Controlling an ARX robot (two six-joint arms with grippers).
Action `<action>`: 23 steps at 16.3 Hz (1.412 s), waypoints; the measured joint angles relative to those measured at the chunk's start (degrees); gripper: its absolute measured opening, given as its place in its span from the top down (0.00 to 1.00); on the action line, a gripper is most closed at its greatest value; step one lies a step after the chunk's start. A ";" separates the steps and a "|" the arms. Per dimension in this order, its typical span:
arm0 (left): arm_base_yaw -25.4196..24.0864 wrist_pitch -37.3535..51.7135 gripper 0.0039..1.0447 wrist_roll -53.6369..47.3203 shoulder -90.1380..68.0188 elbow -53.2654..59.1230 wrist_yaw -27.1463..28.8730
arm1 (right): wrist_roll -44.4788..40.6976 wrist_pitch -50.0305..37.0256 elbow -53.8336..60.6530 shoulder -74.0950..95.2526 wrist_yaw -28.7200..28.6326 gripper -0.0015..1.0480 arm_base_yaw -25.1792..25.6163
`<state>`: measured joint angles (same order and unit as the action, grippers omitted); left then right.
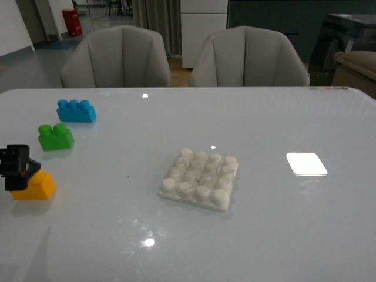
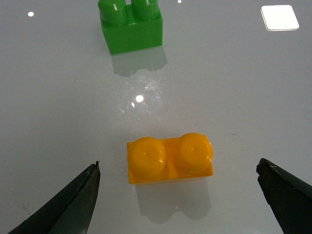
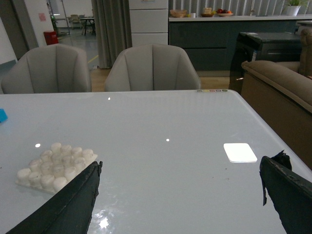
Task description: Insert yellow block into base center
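My left gripper [image 2: 178, 166] spread wide, empty, flanking yellow block [image 2: 170, 158] on table [image 1: 264, 235], 9 o'clock from base [image 1: 200, 179], well apart. Advise: lower centred, close squarely on short ends, keep block level. My right gripper [image 3: 180, 168] wide, empty.

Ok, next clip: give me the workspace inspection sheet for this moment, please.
Surface: glossy white table, glare spots.
Job's things: yellow block upright at the table's left; base at centre, studs bare.
Clutter: green brick and blue brick beyond the yellow block; flat white rectangle right of the base.
Grippers: left gripper open, straddling the yellow block, not touching; right gripper open, empty.
Cables: nothing seen.
Surroundings: two grey chairs behind the table; sofa at right.
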<state>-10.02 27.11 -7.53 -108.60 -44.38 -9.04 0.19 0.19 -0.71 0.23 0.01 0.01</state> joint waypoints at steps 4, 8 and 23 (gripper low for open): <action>-0.26 -0.11 0.06 0.81 -2.73 -2.51 0.44 | 0.00 0.00 0.00 0.00 0.00 0.06 0.00; -1.57 -2.73 0.06 4.11 -5.49 -6.01 0.46 | 0.00 0.00 0.00 0.00 0.00 0.06 0.00; 0.09 -1.79 0.06 5.33 -8.85 -6.84 -0.20 | 0.00 0.00 0.00 0.00 0.00 0.06 0.00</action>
<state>-9.93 25.32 -2.20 -117.45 -51.22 -9.23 0.19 0.19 -0.71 0.23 0.01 0.01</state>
